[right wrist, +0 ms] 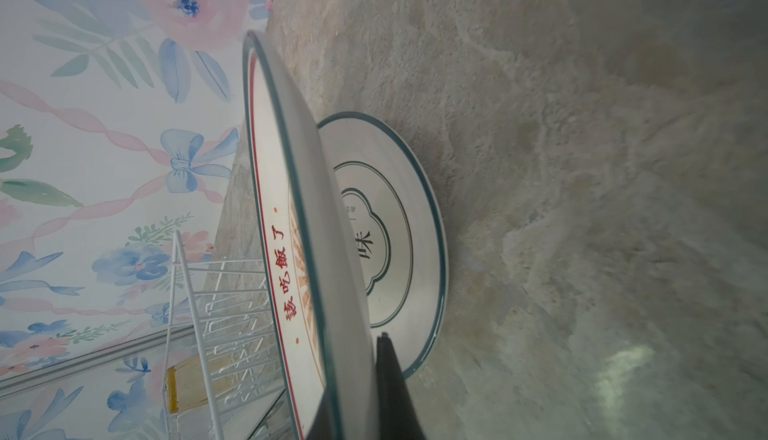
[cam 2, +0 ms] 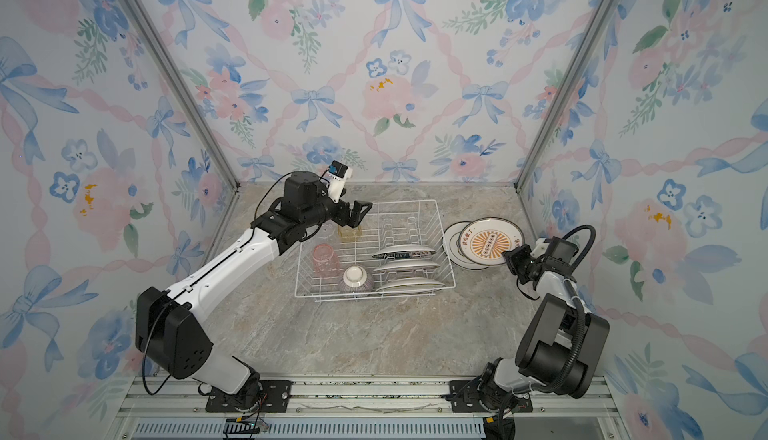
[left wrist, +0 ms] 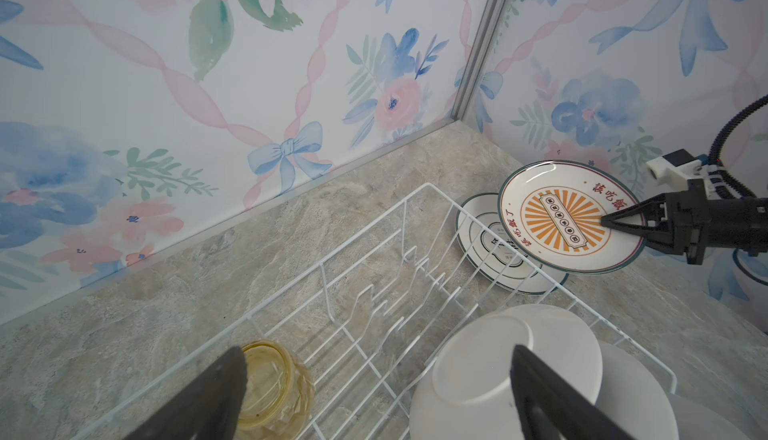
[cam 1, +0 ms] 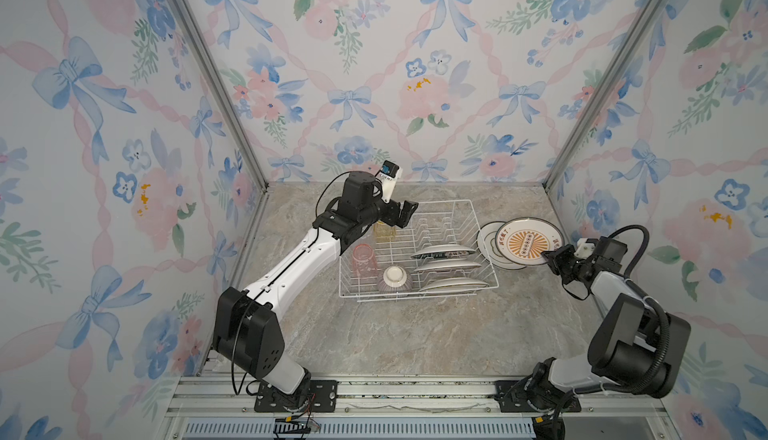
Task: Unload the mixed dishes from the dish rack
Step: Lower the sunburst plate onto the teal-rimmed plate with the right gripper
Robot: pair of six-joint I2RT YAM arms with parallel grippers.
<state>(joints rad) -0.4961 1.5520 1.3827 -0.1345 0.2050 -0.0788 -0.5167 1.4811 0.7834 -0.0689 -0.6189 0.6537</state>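
My right pincer [cam 1: 547, 255] was pressed shut on the near rim of the round white plate with the orange sunburst print [cam 1: 526, 242], one finger above the rim and one below. I held that plate tilted over a second round white plate with a green-lined rim [right wrist: 399, 230], which lay flat on the marbled grey table [cam 1: 395, 342] just beside the white wire dish rack [cam 1: 395, 246]. The far edges of the two plates were still clearly apart.

By my reckoning I was stacking the plate, and doing it well meant dropping the held edge slowly until the plate sat level and centred on the lower one. Only then should I let go, drawing the lower finger out flat so it dragged nothing.

My left pincer [cam 1: 405, 213] hung spread wide and empty over the far end of the rack, above the yellow ribbed glass tumbler [cam 1: 384, 232]. Three white plates [cam 1: 449, 266] stood in the prongs, beside an upturned purple-striped bowl [cam 1: 395, 277] and a pink tumbler [cam 1: 365, 261].
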